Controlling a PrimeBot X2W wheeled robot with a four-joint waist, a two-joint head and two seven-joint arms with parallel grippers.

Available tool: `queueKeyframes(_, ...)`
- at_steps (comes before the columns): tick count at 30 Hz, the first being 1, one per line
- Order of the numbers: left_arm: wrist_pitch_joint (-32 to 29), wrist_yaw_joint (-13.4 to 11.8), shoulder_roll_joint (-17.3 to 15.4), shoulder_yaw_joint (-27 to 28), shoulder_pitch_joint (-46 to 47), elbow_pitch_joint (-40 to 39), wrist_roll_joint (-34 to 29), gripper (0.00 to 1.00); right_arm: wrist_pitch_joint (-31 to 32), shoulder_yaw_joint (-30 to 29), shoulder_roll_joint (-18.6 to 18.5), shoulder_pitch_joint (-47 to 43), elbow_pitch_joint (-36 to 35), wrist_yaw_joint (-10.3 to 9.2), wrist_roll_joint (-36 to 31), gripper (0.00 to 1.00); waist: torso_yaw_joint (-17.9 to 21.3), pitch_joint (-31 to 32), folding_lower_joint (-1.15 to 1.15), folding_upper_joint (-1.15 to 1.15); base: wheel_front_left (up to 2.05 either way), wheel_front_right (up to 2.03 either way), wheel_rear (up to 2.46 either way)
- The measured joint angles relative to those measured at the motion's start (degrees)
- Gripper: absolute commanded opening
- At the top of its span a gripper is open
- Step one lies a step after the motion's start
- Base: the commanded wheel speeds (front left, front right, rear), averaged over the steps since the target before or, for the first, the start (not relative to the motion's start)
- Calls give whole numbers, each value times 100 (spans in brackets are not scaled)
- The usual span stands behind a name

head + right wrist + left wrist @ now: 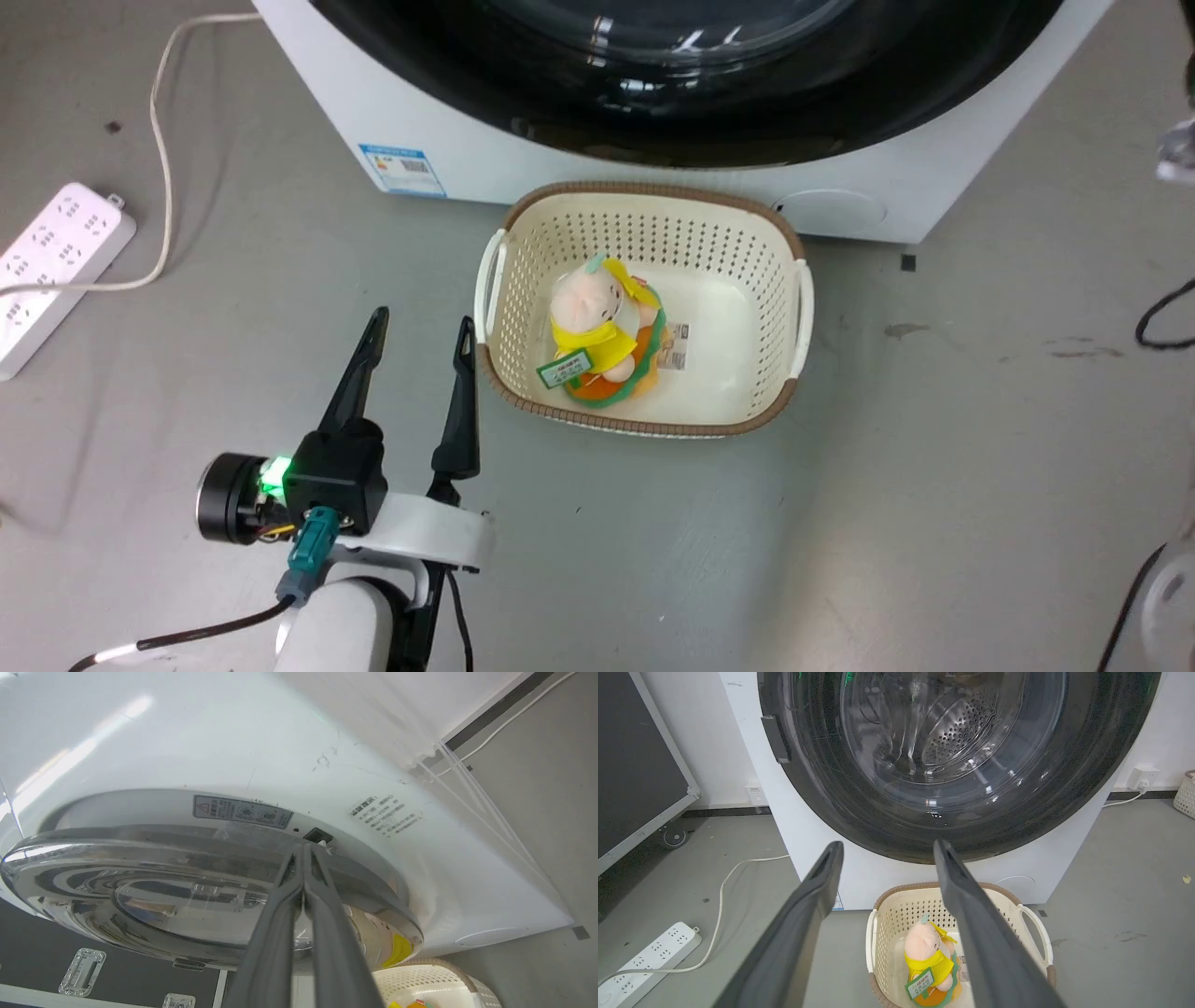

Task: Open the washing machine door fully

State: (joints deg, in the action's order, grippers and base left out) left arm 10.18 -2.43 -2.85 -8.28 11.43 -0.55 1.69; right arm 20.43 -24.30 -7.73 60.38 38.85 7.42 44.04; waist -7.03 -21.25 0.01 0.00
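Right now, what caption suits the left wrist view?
Open left jaws point at the washing machine door, above a basket holding a plush toy.

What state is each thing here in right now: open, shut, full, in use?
Washing machine door: barely ajar at the latch side, far from fully open.
Left gripper: open, holding nothing.
Right gripper: shut, fingertips at the door's edge.
Basket: upright, one plush toy lying inside.
Power strip: visible sockets unused.
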Motion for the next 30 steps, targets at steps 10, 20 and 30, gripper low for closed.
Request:
queueKeyframes(10, 112, -66, 0, -143, 185, -16, 1, 100, 719, -342, -278, 1079, 1138, 0, 315, 0, -163, -295, 0, 0, 0, 0, 0)
queueKeyframes(20, 244, -151, 0, -292, 312, -14, 9, 100, 1412, -623, -688, 1895, 2162, -1, 599, 0, -299, -508, 0, 0, 0, 0, 0)
queueKeyframes(30, 355, -203, 1, -430, 413, -8, 54, 100, 2142, -757, -1046, 2362, 2889, -1, 780, 0, -407, -637, 0, 0, 0, 0, 0)
